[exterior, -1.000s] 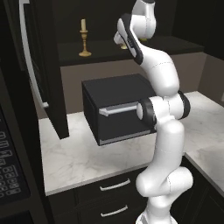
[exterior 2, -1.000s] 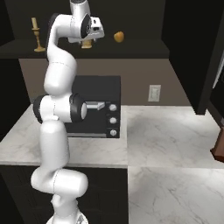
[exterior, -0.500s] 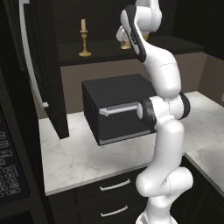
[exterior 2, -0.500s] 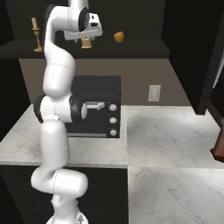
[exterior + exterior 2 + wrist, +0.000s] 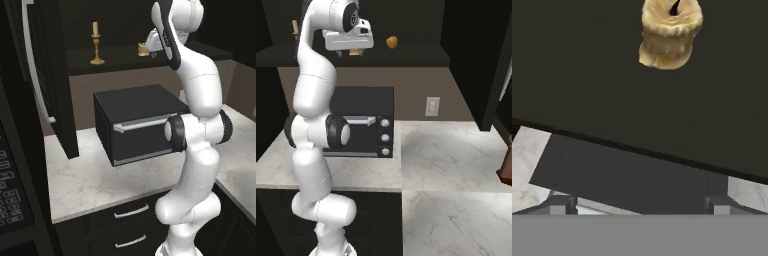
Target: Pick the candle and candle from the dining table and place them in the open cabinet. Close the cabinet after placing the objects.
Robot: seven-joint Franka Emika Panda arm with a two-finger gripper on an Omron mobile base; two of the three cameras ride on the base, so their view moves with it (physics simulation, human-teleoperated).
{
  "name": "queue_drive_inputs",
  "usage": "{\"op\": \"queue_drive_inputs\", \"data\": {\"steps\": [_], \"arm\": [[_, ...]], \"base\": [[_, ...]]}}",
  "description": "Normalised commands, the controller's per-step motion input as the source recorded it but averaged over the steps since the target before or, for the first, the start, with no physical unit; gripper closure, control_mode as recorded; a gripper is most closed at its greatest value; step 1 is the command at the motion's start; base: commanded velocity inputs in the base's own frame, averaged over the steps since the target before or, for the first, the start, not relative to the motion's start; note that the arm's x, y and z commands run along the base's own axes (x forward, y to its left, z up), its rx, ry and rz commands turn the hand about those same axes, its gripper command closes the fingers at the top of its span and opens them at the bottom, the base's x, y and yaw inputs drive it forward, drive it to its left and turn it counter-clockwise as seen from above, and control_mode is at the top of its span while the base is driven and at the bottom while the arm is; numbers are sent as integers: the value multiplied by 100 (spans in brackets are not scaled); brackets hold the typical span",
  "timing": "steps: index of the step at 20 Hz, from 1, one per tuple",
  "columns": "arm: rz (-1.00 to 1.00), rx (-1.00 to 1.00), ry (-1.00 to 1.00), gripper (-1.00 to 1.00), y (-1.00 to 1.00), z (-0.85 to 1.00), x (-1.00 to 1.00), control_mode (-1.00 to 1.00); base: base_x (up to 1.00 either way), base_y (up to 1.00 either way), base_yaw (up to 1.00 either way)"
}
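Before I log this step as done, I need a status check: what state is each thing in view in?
Stubby candle: upright on the cabinet shelf, free of the gripper.
Taper candle: upright in its brass candlestick on the same shelf.
Cabinet: door open.
Gripper: open, empty.
Toaster oven: door shut, on the counter.
Orange fruit: resting on the shelf.

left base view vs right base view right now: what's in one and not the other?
Left base adds: the open cabinet door with its bar handle, the microwave keypad and the silver drawer handles. Right base adds: the orange fruit on the shelf, the wall outlet and the toaster oven's knobs. Shared: the toaster oven, the stubby candle on that shelf, and the marble counter.
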Motion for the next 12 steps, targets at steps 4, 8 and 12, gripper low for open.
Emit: {"op": "queue_drive_inputs", "data": {"steps": [4, 8, 12], "arm": [[1, 0, -24, -100, -38, -100, -100, -100], [0, 0, -30, -100, -19, -99, -100, -100], [0, 0, -33, -100, -1, -44, -100, -100]], "base": [[0, 0, 0], [0, 0, 0], [0, 0, 0]]}}
